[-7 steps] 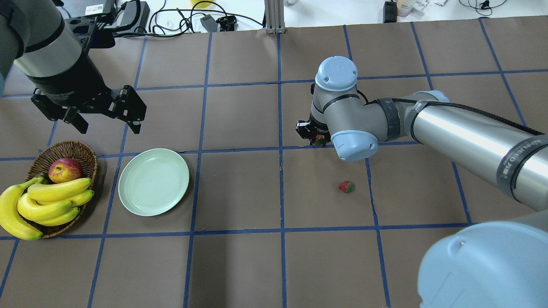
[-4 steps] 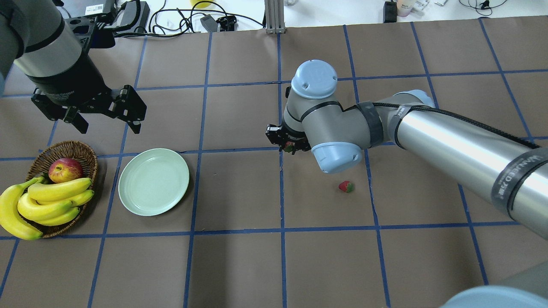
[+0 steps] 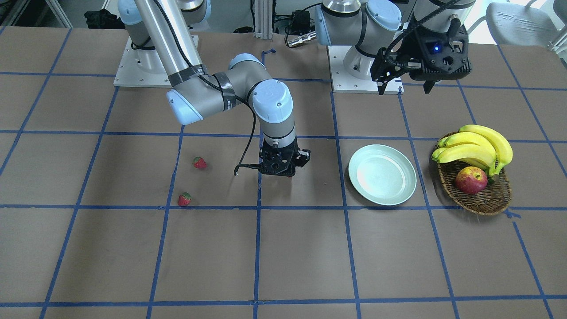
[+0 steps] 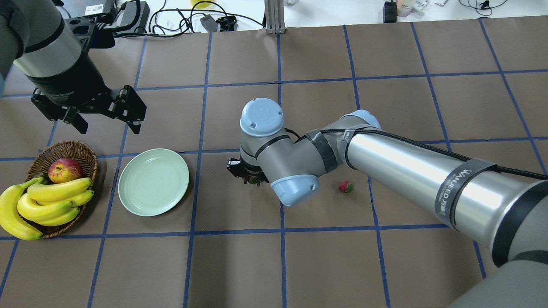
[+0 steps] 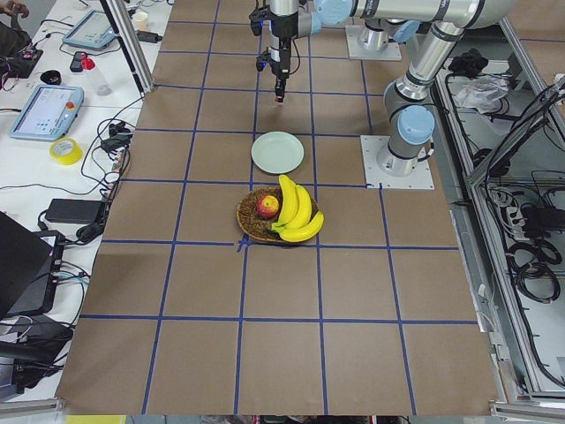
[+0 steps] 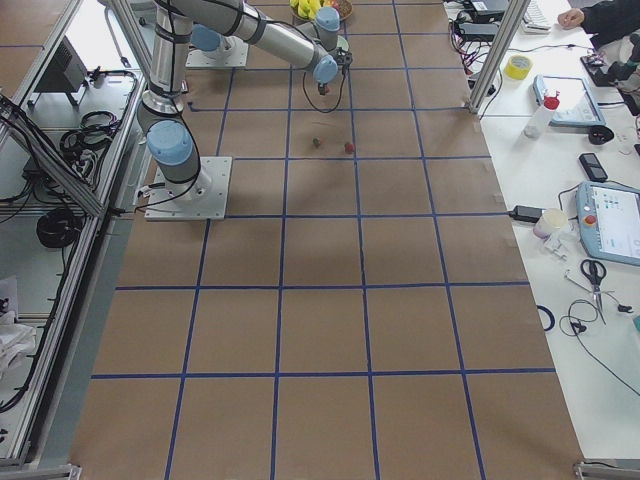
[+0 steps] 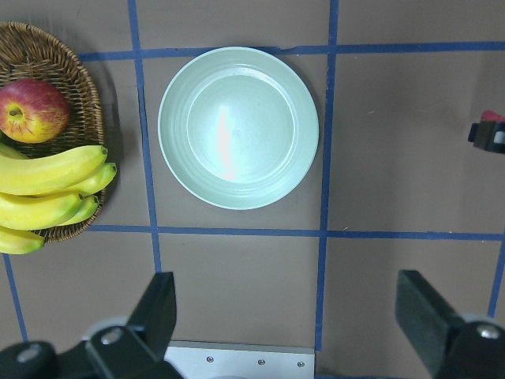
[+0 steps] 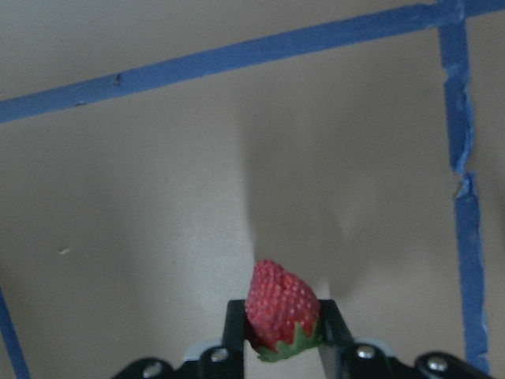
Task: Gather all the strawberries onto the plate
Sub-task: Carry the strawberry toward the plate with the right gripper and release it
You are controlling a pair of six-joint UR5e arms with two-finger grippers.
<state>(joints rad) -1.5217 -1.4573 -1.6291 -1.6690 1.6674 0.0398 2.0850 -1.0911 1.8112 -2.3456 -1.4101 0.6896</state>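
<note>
So, one strawberry (image 8: 282,304) is pinched between the fingers (image 8: 233,332) of the right tool (image 4: 252,179). Its tip is pointed away from the wrist camera and its green cap is tucked down by the fingers. It's held above the table (image 4: 239,265), in the grid square just beside the plate (image 4: 153,182), on the side away from the basket (image 4: 83,150). It's kept apart from the plate by a strip of table and a tape line (image 4: 195,188).

The plate is bare. The other two strawberries are left lying on the table, well apart from the plate, out past the right tool. One (image 3: 200,163) is nearer the robot's base. The other (image 3: 184,199) is farther out, right next to another tape line (image 3: 133,206). Only one of that pair can be made out from overhead, since the second is hidden behind the right arm (image 4: 398,167).

The left tool (image 4: 108,123) is held spread wide, high above the table, with the plate and basket caught in its wrist camera. The basket is set just beside the plate, and bananas (image 4: 51,196) and an apple (image 4: 65,170) are piled in it.
</note>
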